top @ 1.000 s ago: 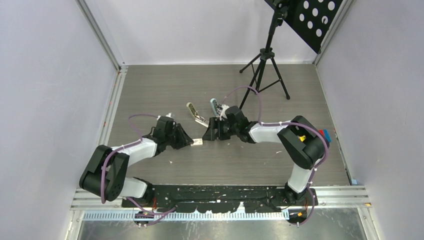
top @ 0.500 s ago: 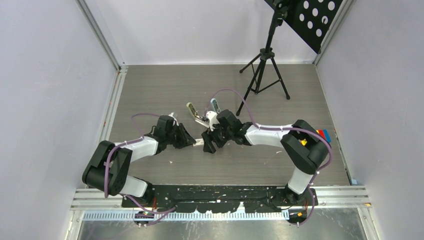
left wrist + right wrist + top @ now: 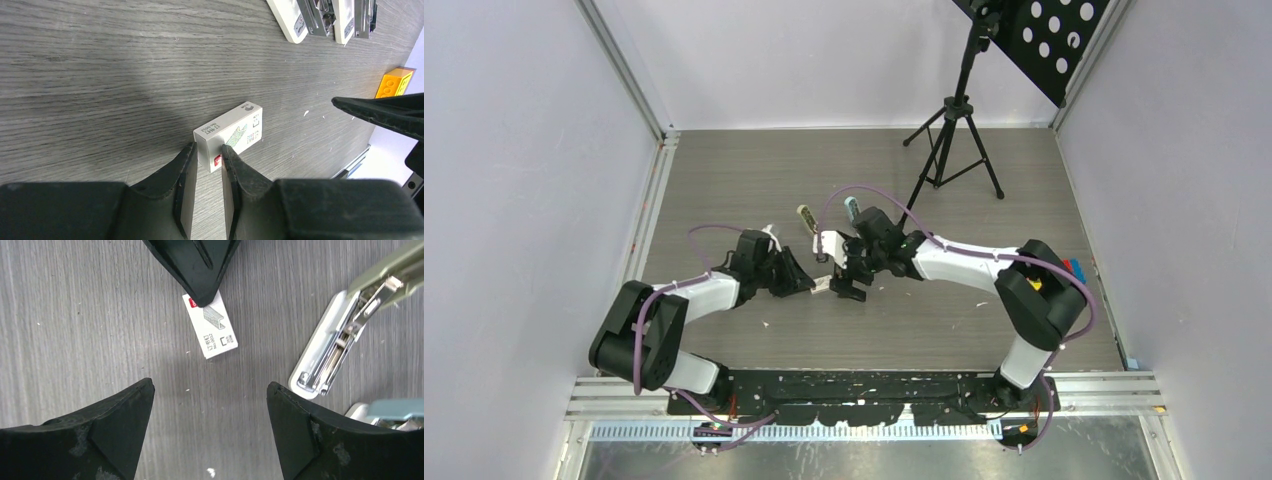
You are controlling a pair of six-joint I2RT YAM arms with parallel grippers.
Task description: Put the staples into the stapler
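Observation:
The staples box [image 3: 231, 132], small and white with a red mark at one end, is held on edge just over the grey wood table; it also shows in the right wrist view [image 3: 212, 329] and in the top view [image 3: 822, 285]. My left gripper [image 3: 206, 156] is shut on the box's red-marked end, its fingers [image 3: 200, 265] low over the table. My right gripper [image 3: 210, 386] is wide open and empty, hovering just right of the box [image 3: 843, 277]. An open olive stapler [image 3: 336, 342] with a white base and bare metal magazine lies close by. A teal stapler [image 3: 395, 407] lies beside it.
A black tripod [image 3: 950, 140] stands at the back right under a perforated black panel. Coloured bricks [image 3: 1072, 268] lie by the right arm; an orange one [image 3: 395, 82] shows in the left wrist view. Grey walls close in three sides.
My right gripper has turned well round, staying just beside the staples box. The left gripper has stayed on the box.

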